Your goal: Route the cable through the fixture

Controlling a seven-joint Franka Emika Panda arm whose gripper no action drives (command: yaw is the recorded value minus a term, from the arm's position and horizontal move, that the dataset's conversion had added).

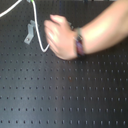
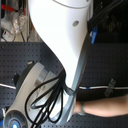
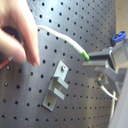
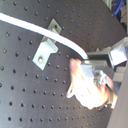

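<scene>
Likely a robotics lab, black perforated breadboard table [image 1: 65, 95], cluttered bench [image 2: 12, 22] behind, blurred

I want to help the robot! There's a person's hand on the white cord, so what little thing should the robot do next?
Probably wait. A hand is holding the cable next to the clip, and the cable lies beside it, not yet through it.

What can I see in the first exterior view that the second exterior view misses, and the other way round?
Both exterior views show the grey clip on the board, with the cable beside it. Only the second exterior view shows the robot's big white arm and its black hoses. Both show a person's hand reaching over the black pegboard.
</scene>
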